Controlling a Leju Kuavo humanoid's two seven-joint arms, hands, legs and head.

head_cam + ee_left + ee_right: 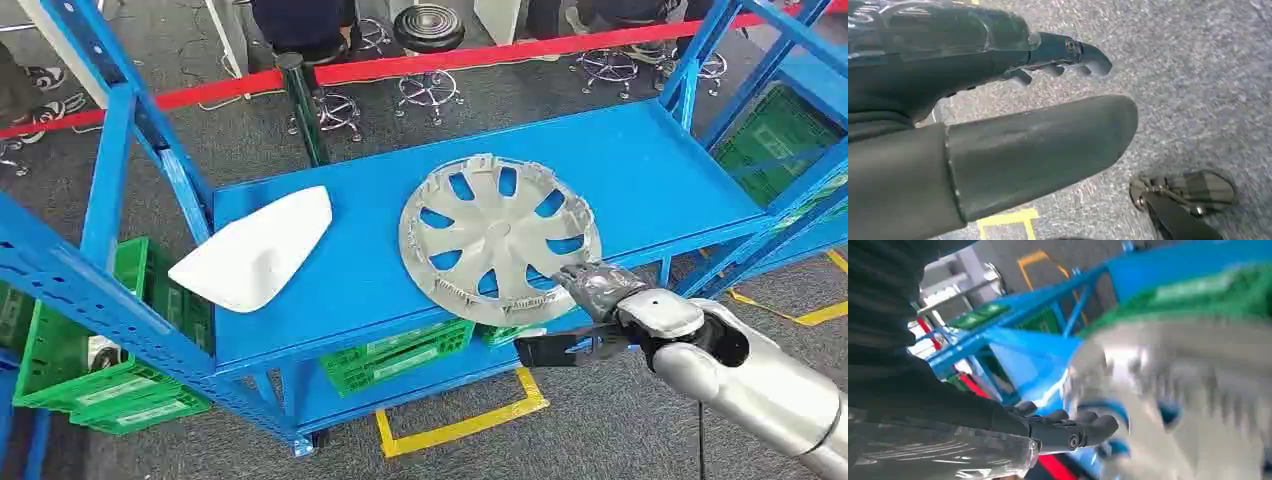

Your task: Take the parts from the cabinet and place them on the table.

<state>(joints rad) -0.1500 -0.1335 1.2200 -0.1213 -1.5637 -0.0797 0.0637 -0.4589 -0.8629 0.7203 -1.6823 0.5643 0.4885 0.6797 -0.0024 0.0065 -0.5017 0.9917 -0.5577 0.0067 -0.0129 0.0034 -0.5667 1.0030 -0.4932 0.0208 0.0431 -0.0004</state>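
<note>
Parts sit on the blue shelf, nothing carried off yet: a white cover lies untouched to the left, and the grey hubcap rests to its right, its near edge past the shelf's front. Right hand is open at that edge, not yet gripping it. Left hand hangs over the floor, fingers apart, holding nothing.

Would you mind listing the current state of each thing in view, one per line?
hubcap: lying flat on the blue shelf, near edge overhanging the front, not held, the open right hand near that edge.
white part: resting on the shelf, untouched.
left hand: holding nothing, above the floor.
green crates: sitting on the lower level.
</note>
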